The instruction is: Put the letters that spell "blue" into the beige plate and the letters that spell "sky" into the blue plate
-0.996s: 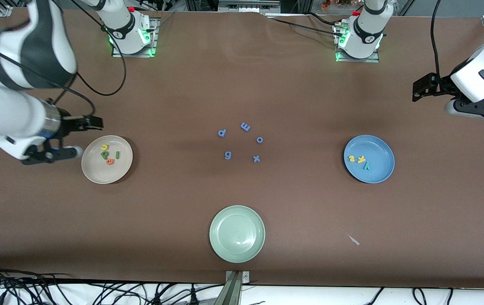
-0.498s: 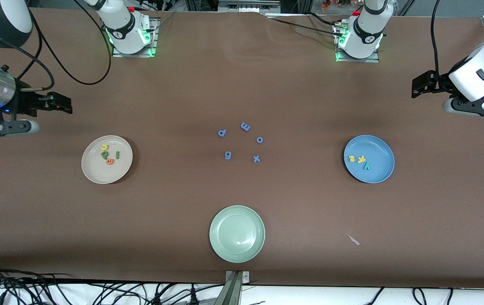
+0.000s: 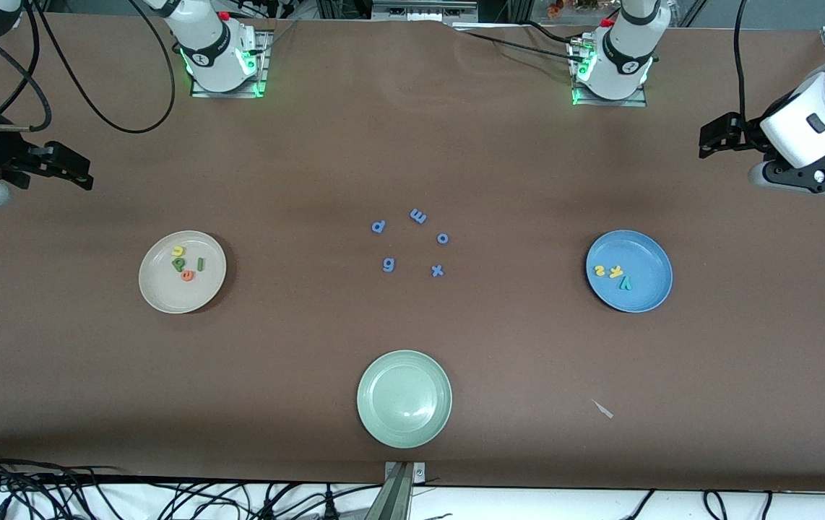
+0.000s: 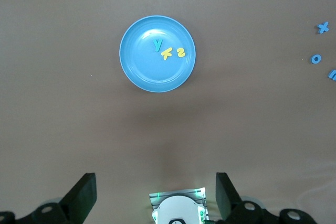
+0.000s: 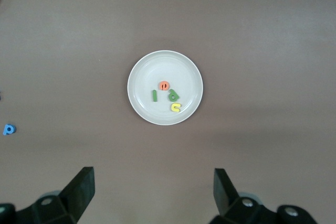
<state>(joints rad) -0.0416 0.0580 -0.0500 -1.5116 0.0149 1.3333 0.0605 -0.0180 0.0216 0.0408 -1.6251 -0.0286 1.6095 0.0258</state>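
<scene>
Letters for "blue": dark green b (image 3: 178, 264), green l (image 3: 200, 264), yellow u (image 3: 178, 251) and orange e (image 3: 186, 275) lie close together in the beige plate (image 3: 160, 292), toward the right arm's end of the surface (image 3: 528, 180).
Letters for "sky": yellow s (image 3: 599, 271), yellow k (image 3: 615, 272) and teal y (image 3: 625, 283) lie in the blue plate (image 3: 647, 292), toward the left arm's end.
Progress: judged from this, both words look sorted and nothing is left to move.
Handling: tiny foam pieces, probably very light, soft and flat; a pinch across the edges from above would suit, and they could flip or stick to a pad.
Nearest item: pale green plate (image 3: 404, 426), empty, closest to the front camera.
Middle: five all-blue letters (image 3: 412, 242) lie loose on the surface between the two filled plates, well apart from both; no obstruction.
Scrap: a small pale sliver (image 3: 604, 409) lies near the green plate's level.
Right tool (image 3: 69, 167): jaws spread, holding nothing, high over the surface at its own end.
Left tool (image 3: 714, 136): jaws spread, empty, high over the surface at its end.
</scene>
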